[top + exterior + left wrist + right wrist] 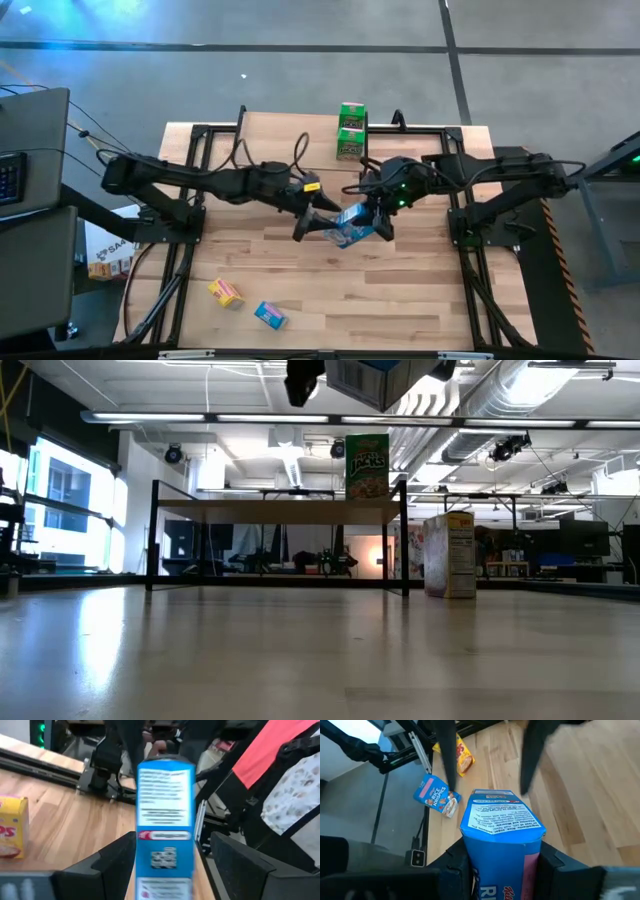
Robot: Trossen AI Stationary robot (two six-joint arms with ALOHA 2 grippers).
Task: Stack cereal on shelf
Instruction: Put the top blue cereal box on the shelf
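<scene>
— nearest the lens, what fills the right wrist view?
— small blue rectangular cardboard cereal box [501, 827], held up above the table. the right gripper [379, 222] has its two dark fingers [457, 865] pressed on both sides of it, jaws closed on the box.
— and the big things?
— large light wood tabletop [400, 280] first, then the low shelf with a light wood top on thin black legs [280, 512] at the table's far edge. two green cereal boxes [351, 131] sit on that shelf, touching.
— the left arm?
— left gripper [312, 222] is just beside the blue box, jaws spread wide, one finger [112, 862] on each side of the box and neither touching it.
— anything smaller?
— a yellow box with red marks [226, 292] and a second blue box [269, 315] lie near the table's front left, close together.
</scene>
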